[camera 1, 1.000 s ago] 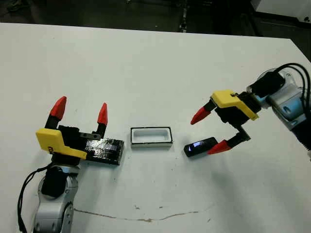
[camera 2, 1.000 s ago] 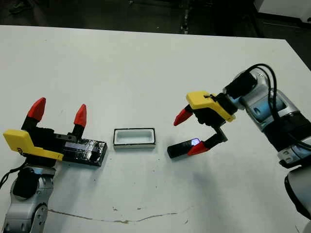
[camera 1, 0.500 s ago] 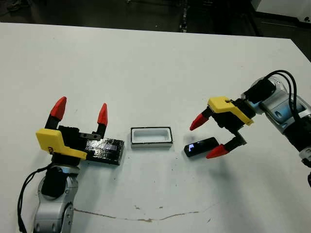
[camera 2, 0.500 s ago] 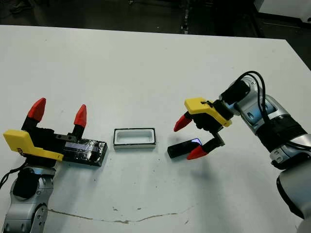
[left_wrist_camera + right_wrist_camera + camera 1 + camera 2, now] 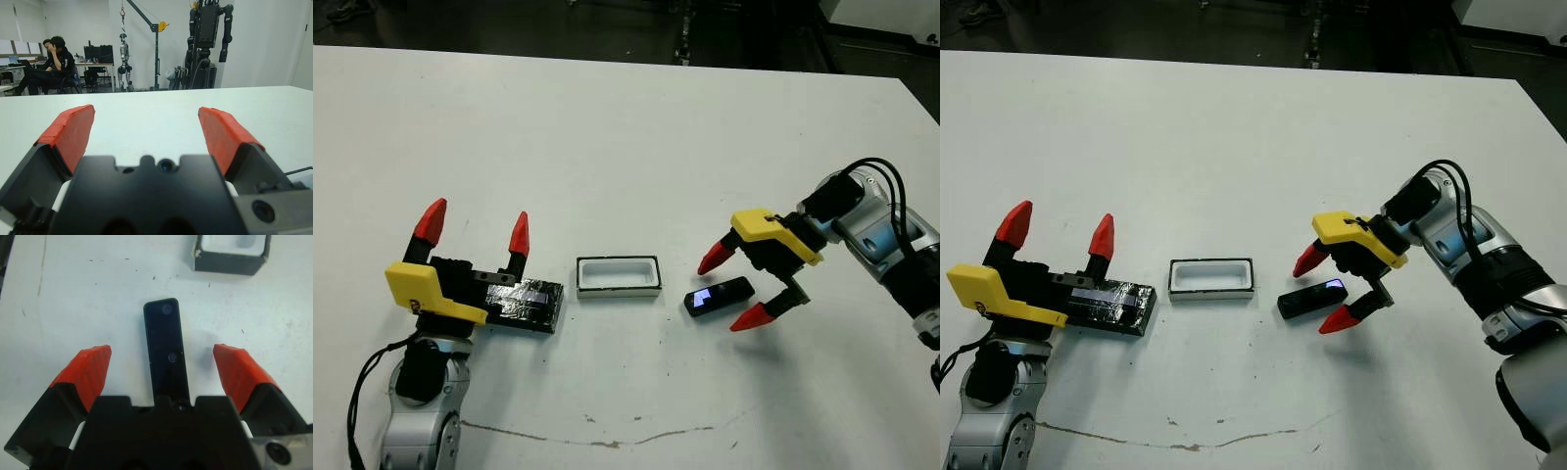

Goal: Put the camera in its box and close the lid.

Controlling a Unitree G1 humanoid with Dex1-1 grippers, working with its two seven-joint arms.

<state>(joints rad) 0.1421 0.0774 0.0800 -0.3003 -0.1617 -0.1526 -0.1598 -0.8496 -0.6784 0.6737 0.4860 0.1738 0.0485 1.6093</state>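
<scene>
Camera (image 5: 719,296) between open right gripper (image 5: 732,290) fingers

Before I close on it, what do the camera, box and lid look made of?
Camera: hard glossy dark bar, likely plastic or glass-faced; it mirrors a bluish light.
Box: matte white, thick-walled, rounded inner corners; perhaps foam or moulded plastic.
Lid: black with crinkly shine, looks film-wrapped.

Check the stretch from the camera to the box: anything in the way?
Nothing visible. Only bare table lies between the camera and the empty box. The open right pincer straddles the camera.
</scene>
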